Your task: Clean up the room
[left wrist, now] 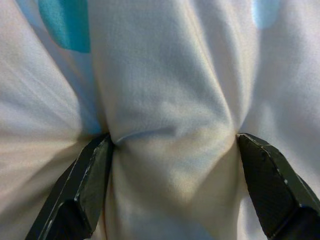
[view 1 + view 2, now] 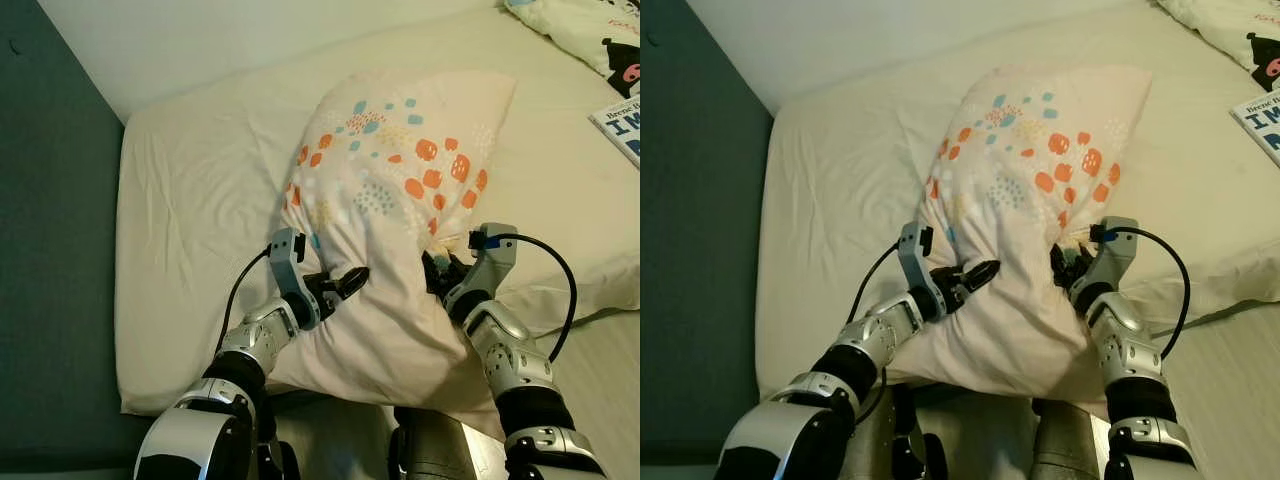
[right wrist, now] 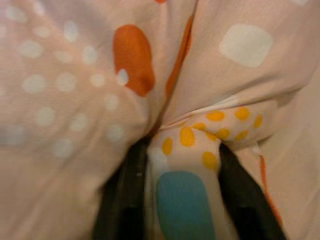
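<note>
Hands grip one soft cream pillow (image 2: 390, 190) printed with orange, teal and yellow spots, which lies on the cream-sheeted bed (image 2: 190, 180). Our left hand (image 2: 345, 283) has its black fingers (image 1: 85, 185) closed on a thick fold at the pillow's left side; our right hand (image 2: 440, 272) pinches bunched fabric at its right edge. Near the bed's far right lie a white-and-blue book (image 2: 620, 125) and a second, cartoon-printed pillow (image 2: 585, 30).

Both silver arms reach forward, elbows bent. The left claw (image 2: 345, 283) and right claw (image 2: 440, 272) each pinch fabric, apparently firmly.
</note>
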You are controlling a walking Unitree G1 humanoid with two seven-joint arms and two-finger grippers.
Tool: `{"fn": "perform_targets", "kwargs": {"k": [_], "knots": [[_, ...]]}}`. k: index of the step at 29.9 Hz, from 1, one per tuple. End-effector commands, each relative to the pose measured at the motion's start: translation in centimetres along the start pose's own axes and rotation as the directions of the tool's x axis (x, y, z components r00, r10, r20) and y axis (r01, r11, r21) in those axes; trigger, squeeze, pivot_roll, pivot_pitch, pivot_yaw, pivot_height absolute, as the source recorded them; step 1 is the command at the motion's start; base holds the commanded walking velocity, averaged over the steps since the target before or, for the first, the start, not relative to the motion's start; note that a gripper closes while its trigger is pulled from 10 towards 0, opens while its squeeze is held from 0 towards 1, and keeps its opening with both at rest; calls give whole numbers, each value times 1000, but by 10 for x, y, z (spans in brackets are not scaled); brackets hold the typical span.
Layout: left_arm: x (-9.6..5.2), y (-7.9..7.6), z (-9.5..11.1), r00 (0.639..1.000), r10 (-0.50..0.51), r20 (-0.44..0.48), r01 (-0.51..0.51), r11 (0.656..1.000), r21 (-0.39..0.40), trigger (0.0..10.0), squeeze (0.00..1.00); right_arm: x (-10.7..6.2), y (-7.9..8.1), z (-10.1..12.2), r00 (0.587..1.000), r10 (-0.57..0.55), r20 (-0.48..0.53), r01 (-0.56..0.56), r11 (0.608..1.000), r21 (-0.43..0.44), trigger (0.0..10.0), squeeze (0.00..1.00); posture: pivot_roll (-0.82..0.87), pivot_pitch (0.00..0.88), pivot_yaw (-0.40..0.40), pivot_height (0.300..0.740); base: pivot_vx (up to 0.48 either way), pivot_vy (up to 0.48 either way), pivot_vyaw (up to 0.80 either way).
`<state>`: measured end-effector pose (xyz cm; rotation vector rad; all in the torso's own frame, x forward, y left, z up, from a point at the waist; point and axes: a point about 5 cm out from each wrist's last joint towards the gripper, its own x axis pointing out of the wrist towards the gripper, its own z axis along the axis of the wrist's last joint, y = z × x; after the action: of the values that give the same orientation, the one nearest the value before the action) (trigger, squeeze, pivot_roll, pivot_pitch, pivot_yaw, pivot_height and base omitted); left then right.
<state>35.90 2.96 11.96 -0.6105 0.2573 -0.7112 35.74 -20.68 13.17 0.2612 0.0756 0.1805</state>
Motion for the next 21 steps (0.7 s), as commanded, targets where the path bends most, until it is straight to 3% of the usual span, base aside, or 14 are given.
{"fn": "perform_targets", "kwargs": {"k": [1,15,21], "knots": [[14,-43,-55,991,-113,-76,98,979,-178,0,1000,1,19,-32,989,78,-122,-76,997,25,0,0,-116,385,148,601,0,0,0],[13,-44,-53,993,-112,-44,101,975,-196,0,1000,6,29,-28,991,100,-86,-97,995,37,0,0,-101,358,152,601,0,0,0],[11,-45,-39,993,-121,12,121,977,-175,0,1000,13,42,-13,991,129,-23,-129,991,40,0,0,-99,316,142,601,0,0,0]]}}
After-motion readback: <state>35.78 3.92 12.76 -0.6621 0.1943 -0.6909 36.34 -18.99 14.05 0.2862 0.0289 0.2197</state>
